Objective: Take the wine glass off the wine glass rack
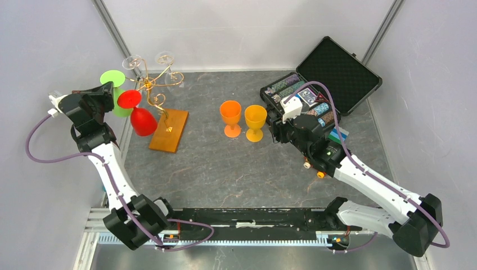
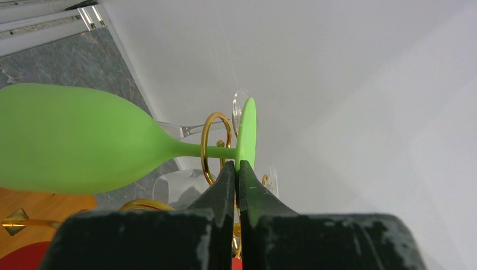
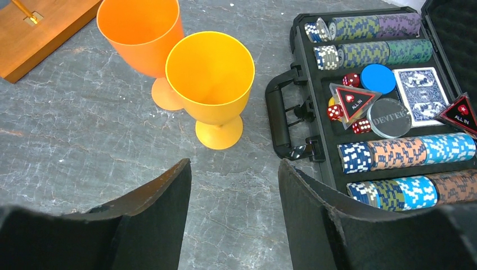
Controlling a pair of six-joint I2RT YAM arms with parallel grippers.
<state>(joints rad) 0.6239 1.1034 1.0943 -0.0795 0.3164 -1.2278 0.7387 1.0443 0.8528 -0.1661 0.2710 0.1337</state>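
— Why is the left claw reaching so far into the back corner?

— That's where the green glass is. It hangs upside down on the rack, with its stem passing through a gold loop and its flat foot sitting on the far side of the wire. The claw is pressed together on the lower rim of that foot, as far as I can tell. The thin disc runs straight into the seam between the two fingers.

— Why the foot and not the bowl?

— The bowl is wide, and the red glass hangs just beside it. The foot is a thin edge the claw can pinch. I'd guess the stem has to slide sideways out of the loop, so a hold at the foot lets the arm steer it.

— And the right claw?

— Its fingers are apart and there's nothing between them. It hovers over the desk near the yellow glass and the orange glass, which stand upright next to the open black case. It looks parked out of the way.

— Any worry?

— The clear glasses hang on the rack's far arms. A tug on that thin wire could shake them, or shift the wooden base.
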